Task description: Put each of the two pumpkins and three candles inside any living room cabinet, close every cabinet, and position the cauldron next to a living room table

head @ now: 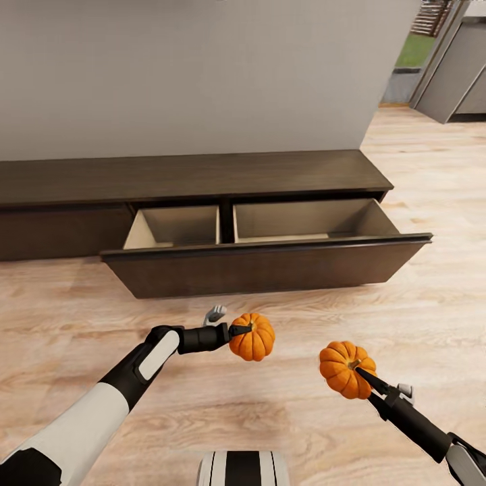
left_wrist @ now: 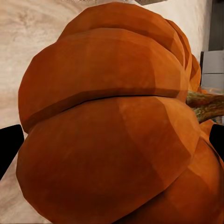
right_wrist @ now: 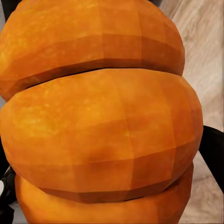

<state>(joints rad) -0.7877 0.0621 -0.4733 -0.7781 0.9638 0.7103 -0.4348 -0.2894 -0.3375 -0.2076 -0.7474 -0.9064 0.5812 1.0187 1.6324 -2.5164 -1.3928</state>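
Two orange ribbed pumpkins hang above the wooden floor, one in each hand. My left gripper (head: pixel 241 331) is shut on the left pumpkin (head: pixel 253 337), which looms close in the left wrist view (left_wrist: pixel 112 126). My right gripper (head: pixel 361 371) is shut on the right pumpkin (head: pixel 343 368), seen large in the right wrist view (right_wrist: pixel 98 116). Ahead stands the long, low, dark brown cabinet (head: pixel 202 175) against the grey wall. Its wide drawer (head: pixel 270 263) is pulled out, showing two empty tan compartments. Candles and cauldron are out of view.
Light wooden floor (head: pixel 418 202) stretches to the right of the cabinet toward a grey unit (head: pixel 459 74) at the far right. The pulled-out drawer front juts into the floor space just ahead of both grippers.
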